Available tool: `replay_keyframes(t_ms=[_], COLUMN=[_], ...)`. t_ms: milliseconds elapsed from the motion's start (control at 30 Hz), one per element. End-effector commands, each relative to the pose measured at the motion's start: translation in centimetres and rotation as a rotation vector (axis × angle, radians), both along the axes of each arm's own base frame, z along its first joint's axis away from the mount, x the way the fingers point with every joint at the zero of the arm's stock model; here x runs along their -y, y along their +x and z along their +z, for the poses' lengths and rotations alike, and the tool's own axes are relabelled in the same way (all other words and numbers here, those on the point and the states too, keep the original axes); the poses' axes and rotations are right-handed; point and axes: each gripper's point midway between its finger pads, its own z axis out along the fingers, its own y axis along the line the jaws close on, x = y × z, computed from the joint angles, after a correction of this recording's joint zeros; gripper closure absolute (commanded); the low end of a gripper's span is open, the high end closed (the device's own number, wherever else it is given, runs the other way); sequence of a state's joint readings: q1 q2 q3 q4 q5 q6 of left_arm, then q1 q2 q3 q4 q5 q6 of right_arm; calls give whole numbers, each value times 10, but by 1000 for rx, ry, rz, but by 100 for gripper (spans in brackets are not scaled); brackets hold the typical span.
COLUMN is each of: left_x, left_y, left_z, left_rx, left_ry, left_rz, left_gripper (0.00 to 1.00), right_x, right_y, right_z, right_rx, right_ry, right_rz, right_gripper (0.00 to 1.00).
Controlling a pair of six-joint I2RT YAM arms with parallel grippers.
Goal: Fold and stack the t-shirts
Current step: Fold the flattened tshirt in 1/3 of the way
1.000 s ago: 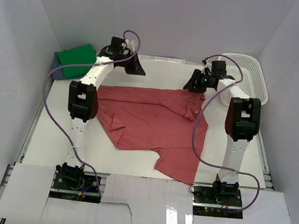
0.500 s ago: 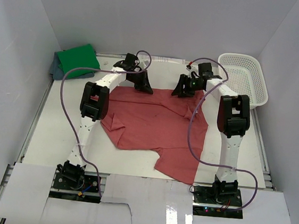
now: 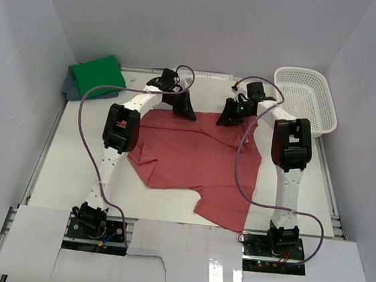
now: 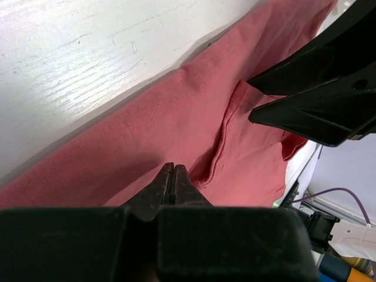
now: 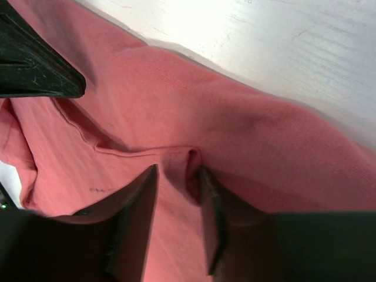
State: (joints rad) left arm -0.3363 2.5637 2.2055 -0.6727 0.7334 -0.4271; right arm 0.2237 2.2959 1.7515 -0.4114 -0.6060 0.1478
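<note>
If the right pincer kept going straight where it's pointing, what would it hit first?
The brick-red t-shirt. The right pincer points down at it, fingers open either side of a small raised fold; the white table lies just beneath. How much gap remains, I cannot tell.

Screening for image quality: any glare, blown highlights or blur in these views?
Top external: glare on the glossy front panel. Left wrist: table blown out, own fingers dark and soft. Right wrist: table overexposed, red shirt sharp.

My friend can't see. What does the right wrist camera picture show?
The open black fingers of the right gripper straddle a small raised fold in the brick-red t-shirt. White table shows across the top.
</note>
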Motion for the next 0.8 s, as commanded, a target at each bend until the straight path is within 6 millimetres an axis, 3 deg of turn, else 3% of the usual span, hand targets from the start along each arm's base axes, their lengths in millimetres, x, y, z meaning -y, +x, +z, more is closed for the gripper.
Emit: replay_keyframes(t_ms=[0, 100, 200, 467, 500, 533, 767], left_x=[6, 6, 7, 11, 11, 11, 14], left_y=[2, 1, 0, -3, -4, -4, -7], left_z=[28, 25, 25, 19, 17, 17, 14], left_rx=[54, 49, 49, 40, 36, 38, 34], left_ry=[-33, -29, -30, -18, -15, -14, -7], left_rz=[-19, -19, -21, -24, -24, -24, -29], left_gripper=[100, 100, 100, 100, 100, 100, 100], right_x=[-8, -11, -13, -23, -23, -25, -38], right_y=[3, 0, -5, -34, -45, -48, -96], right_z=[6, 9, 15, 41, 36, 46, 65], right_rx=[17, 16, 25, 26, 0, 19, -11], right_ry=[20, 29, 40, 97, 104, 118, 166], right_rz=[26, 33, 42, 81, 84, 88, 139], right_gripper=[62, 84, 91, 91, 91, 91, 89])
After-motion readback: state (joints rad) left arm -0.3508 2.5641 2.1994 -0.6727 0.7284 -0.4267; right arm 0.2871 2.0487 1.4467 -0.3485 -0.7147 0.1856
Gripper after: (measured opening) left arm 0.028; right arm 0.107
